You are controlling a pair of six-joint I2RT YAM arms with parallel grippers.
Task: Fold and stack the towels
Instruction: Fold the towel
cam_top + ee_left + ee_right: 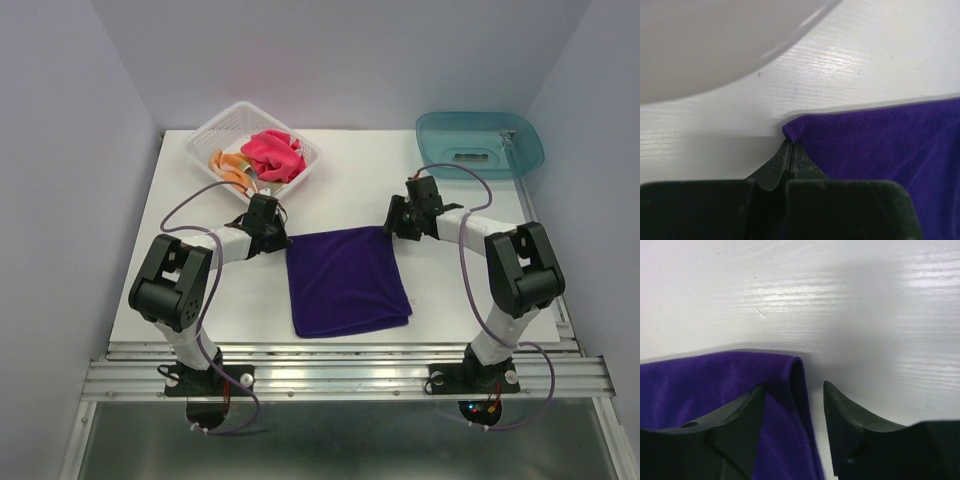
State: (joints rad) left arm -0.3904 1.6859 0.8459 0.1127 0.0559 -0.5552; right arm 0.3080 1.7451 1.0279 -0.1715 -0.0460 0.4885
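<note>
Progress early: left pincer (791, 144) clenched on purple towel (347, 282) corner, right pincer (794, 386) open astride other; pink towel (275, 155), orange towel (228, 165) unfolded in mesh basket (213, 127).

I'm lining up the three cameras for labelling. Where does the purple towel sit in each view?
Top external: purple towel lies flat at centre, between the two arms.
Left wrist: towel at lower right, its corner pinched by the left gripper.
Right wrist: towel at lower left, its edge between the right gripper's open jaws.
Shared landmark: the white table beyond the towel's far edge.
</note>
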